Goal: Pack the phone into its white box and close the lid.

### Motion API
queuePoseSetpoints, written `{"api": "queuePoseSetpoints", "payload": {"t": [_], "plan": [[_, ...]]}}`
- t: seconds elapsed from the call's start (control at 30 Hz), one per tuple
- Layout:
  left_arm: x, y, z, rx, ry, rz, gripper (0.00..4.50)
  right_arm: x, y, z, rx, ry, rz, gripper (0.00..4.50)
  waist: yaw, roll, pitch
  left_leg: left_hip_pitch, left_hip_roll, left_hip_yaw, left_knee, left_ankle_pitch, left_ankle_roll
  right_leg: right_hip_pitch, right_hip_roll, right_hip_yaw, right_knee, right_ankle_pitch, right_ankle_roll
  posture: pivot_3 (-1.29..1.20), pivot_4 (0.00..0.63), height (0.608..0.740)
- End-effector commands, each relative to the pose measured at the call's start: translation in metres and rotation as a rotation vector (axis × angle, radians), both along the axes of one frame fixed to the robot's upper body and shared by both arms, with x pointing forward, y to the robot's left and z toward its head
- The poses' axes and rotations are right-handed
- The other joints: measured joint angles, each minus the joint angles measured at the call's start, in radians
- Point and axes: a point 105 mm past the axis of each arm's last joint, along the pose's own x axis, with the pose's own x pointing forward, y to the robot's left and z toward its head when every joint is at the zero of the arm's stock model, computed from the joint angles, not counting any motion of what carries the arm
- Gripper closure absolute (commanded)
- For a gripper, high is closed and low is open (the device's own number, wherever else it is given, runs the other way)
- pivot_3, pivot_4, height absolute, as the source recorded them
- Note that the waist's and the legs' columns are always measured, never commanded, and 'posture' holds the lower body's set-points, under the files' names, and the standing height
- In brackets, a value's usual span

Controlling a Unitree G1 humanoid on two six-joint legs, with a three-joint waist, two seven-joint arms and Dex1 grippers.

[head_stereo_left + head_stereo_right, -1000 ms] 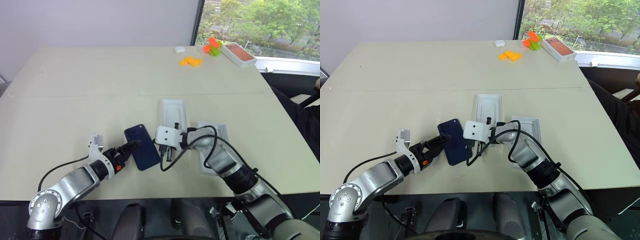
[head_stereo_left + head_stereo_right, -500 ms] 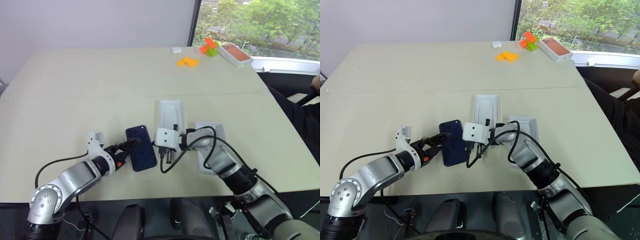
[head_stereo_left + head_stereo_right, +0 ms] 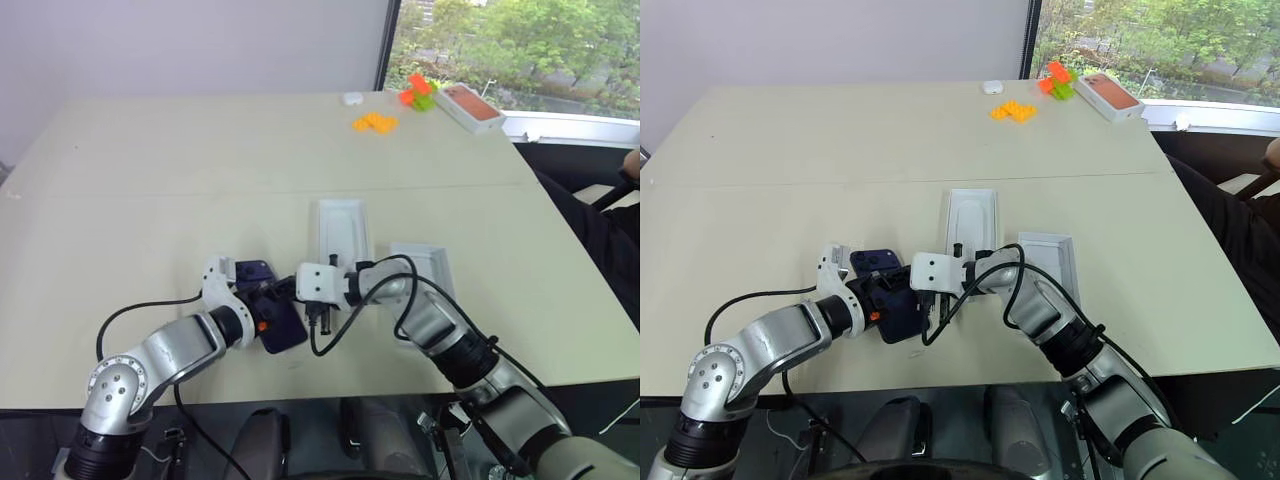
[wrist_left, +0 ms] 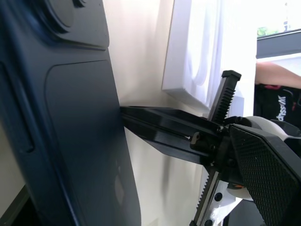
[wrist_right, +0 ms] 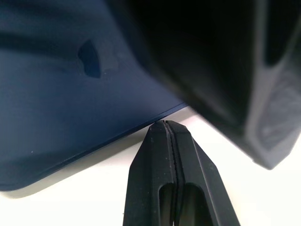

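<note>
The middle of the phone (image 3: 272, 310) is covered by the left gripper (image 3: 278, 296), and the contact cannot be made out.

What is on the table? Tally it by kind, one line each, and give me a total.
Phone: 1
White box parts: 2
Box with orange-red top: 1
Piles of toy blocks: 2 (orange pile, orange-and-green pile)
Small white thing, too small to identify: 1
Total: 7
</note>
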Motion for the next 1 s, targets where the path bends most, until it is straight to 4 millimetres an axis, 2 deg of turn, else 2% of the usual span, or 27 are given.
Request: {"api": "queuePoseSetpoints", "payload": {"t": [0.03, 0.2, 0.37, 0.47, 0.6, 0.67, 0.73, 1.0], "plan": [[0.000, 0.012, 0.007, 0.008, -0.029, 0.038, 0.06, -0.004, 0.006, 0.001, 0.004, -0.003, 0.029, 4.50, 0.000, 0.000, 0.000, 0.000, 0.000, 0.000, 0.000, 0.000, 0.000, 0.000, 0.000, 0.000, 0.000, 0.000, 0.000, 0.00, 0.150, 0.740], [-0.002, 0.033, 0.007, 0.032, -0.038, 0.092, 0.06, -0.003, 0.001, 0.003, 0.007, -0.006, 0.016, 4.50, 0.000, 0.000, 0.000, 0.000, 0.000, 0.000, -0.001, 0.000, 0.000, -0.001, 0.000, 0.000, 0.000, 0.000, 0.001, 0.00, 0.150, 0.740], [-0.002, 0.034, 0.006, 0.025, -0.037, 0.092, 0.06, -0.003, -0.001, 0.003, 0.008, -0.006, 0.011, 4.50, 0.002, 0.000, 0.000, 0.000, 0.001, 0.000, -0.001, 0.000, 0.000, 0.000, -0.001, 0.000, -0.001, -0.002, 0.003, 0.00, 0.150, 0.740], [-0.002, 0.031, 0.005, 0.016, -0.032, 0.090, 0.83, -0.002, -0.002, 0.004, 0.009, -0.011, 0.010, 4.50, 0.002, 0.000, 0.001, 0.000, 0.001, 0.000, -0.001, 0.000, 0.000, -0.001, -0.001, 0.000, -0.001, -0.002, 0.003, 0.00, 0.150, 0.740], [-0.003, 0.030, 0.006, 0.008, -0.037, 0.091, 2.70, -0.002, -0.003, 0.005, 0.010, -0.016, 0.008, 4.50, 0.004, 0.000, 0.001, -0.003, 0.001, 0.000, -0.001, 0.000, 0.000, -0.003, -0.001, 0.000, -0.001, -0.002, 0.002, 0.00, 0.150, 0.740], [-0.002, 0.031, 0.006, 0.008, -0.037, 0.093, 3.82, -0.002, -0.003, 0.006, 0.010, -0.019, 0.005, 4.50, 0.004, 0.000, 0.001, -0.006, 0.001, 0.000, 0.000, 0.000, 0.000, -0.005, -0.001, 0.000, -0.001, 0.000, 0.000, 0.00, 0.150, 0.740], [-0.002, 0.032, 0.007, 0.013, -0.043, 0.090, 4.49, -0.002, -0.004, 0.006, 0.010, -0.021, 0.003, 4.50, 0.004, 0.000, 0.000, -0.010, 0.001, 0.000, 0.000, 0.000, -0.001, -0.010, -0.001, 0.000, -0.001, 0.000, 0.000, 0.00, 0.150, 0.740], [-0.001, 0.040, 0.015, 0.011, -0.086, 0.110, 4.49, 0.000, -0.012, 0.014, 0.010, -0.048, -0.016, 4.50, 0.005, 0.000, 0.001, -0.013, 0.001, -0.001, 0.000, 0.001, -0.001, -0.012, -0.001, -0.001, -0.001, 0.000, 0.000, 0.00, 0.150, 0.740]]}}
